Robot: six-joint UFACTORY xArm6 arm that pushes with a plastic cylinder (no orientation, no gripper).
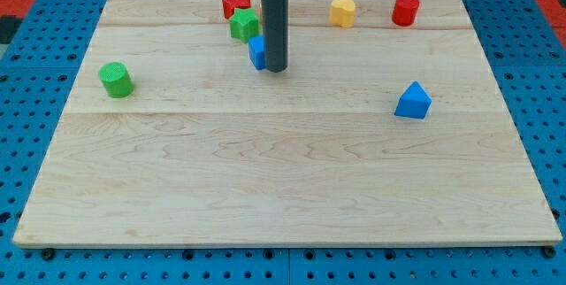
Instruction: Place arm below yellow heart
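My tip (277,69) sits on the desk (283,188) near its top edge, touching or just beside a blue block (256,53) on its left side as seen. There is no pincer on this arm, only the rod, so nothing is held and no opening can be told.

The yellow heart (342,11) lies up and to the view's right of my tip, close to the desk's top edge, with bare wood below it. That bare spot is where I judge the tip must go.

The main risk is at the start: if the tip swings leftward at all, it would shove the blue block, and perhaps the green block (244,25) just above it, which itself sits against the red star (235,3). A second risk is overshooting upward and nudging the heart off its place.

Further out, a red cylinder (405,10) stands right of the heart, a blue triangle (413,101) lower right, and a green cylinder (116,80) far left. None blocks a path rightward.
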